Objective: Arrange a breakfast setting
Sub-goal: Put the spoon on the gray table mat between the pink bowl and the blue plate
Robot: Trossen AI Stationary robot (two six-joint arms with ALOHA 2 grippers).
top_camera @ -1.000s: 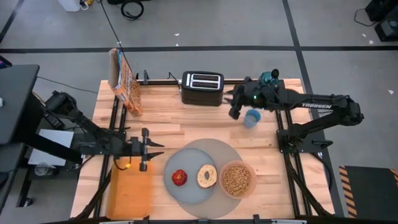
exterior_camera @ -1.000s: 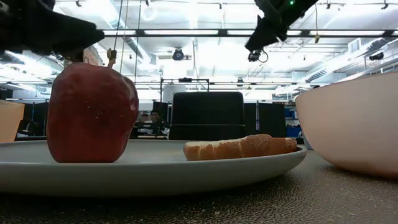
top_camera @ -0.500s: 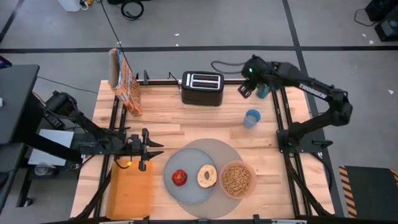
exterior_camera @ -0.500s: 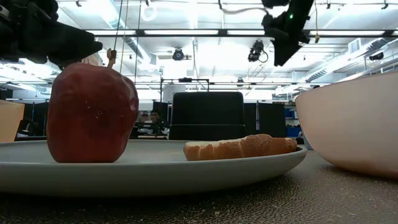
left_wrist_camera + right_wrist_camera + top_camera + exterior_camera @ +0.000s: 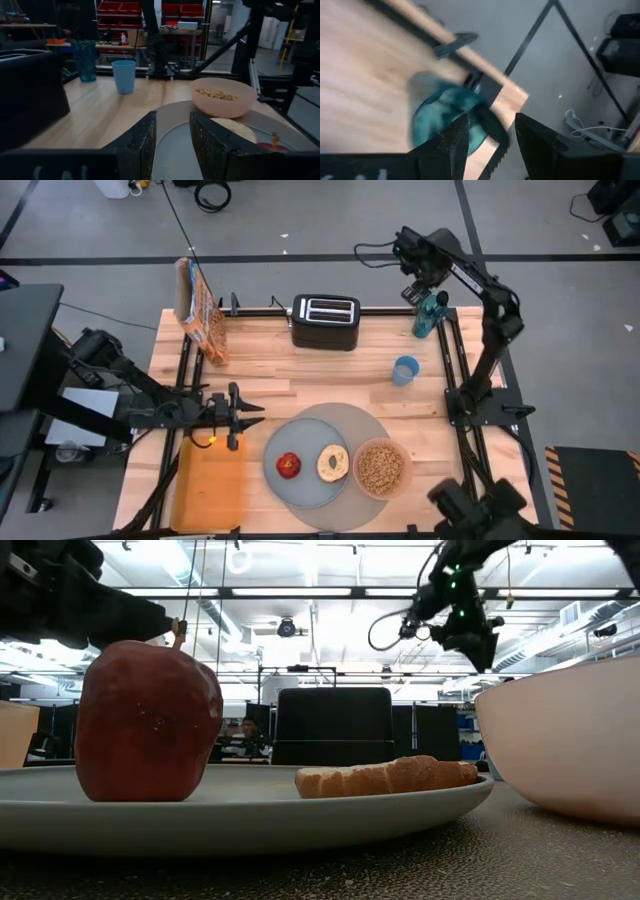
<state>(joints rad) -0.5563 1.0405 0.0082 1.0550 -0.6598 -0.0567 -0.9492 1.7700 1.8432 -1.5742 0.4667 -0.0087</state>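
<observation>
Two tools are standing in this entry, and both are carrying nothing. The right tool [image 5: 418, 288] is hanging high over the counter's [image 5: 260, 370] far right corner, its fingers parted and empty. The teal glass [image 5: 428, 317] is standing upright just beneath and ahead of it, at the counter's edge, its long axis vertical. The right arm is by far the nearer arm to that glass; the blue cup [image 5: 405, 370] is standing nearer the middle of the counter, between the glass and the setting. The left tool [image 5: 240, 420] is waiting beside the large round grey mat [image 5: 330, 418], over the far end of the flat orange tray [image 5: 208, 485], its fingers likewise parted on nothing. The setting itself is lying at the near edge: the red apple [image 5: 289, 466] and the bagel [image 5: 332, 463] are resting side by side on the smaller grey plate [image 5: 305, 492], and the translucent pink bowl [image 5: 381, 467], holding cereal, is touching the plate's right side. No spoon is showing. Against the earlier frames, the right tool is now farther out, having swung from above the blue cup, past the black toaster's [image 5: 325, 322] right end, to the corner; the left arm and the dishes are lying unchanged.
</observation>
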